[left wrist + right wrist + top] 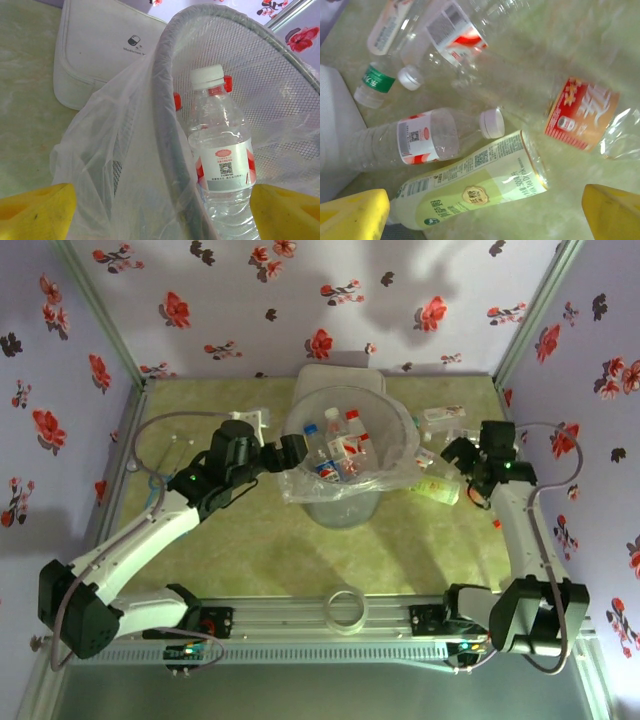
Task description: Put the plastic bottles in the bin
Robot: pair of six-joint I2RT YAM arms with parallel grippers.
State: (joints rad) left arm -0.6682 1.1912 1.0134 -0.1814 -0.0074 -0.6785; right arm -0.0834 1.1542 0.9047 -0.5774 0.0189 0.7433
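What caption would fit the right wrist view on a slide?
Open right gripper above several plastic bottles lying scattered on the green table.

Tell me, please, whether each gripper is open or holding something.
Left gripper: open, at the rim of the round grey mesh bin.
Right gripper: open, above clear plastic bottles.

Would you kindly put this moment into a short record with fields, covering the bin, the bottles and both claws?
container: bin, grey mesh, bag-lined, mid-table
inside it: several bottles, among them a white-capped bottle with a red label
on the table: loose bottles lying right of the bin, including a yellow-green labelled bottle
left claw: open, at the bin's left rim
right claw: open, above the loose bottles
behind the bin: white flat box
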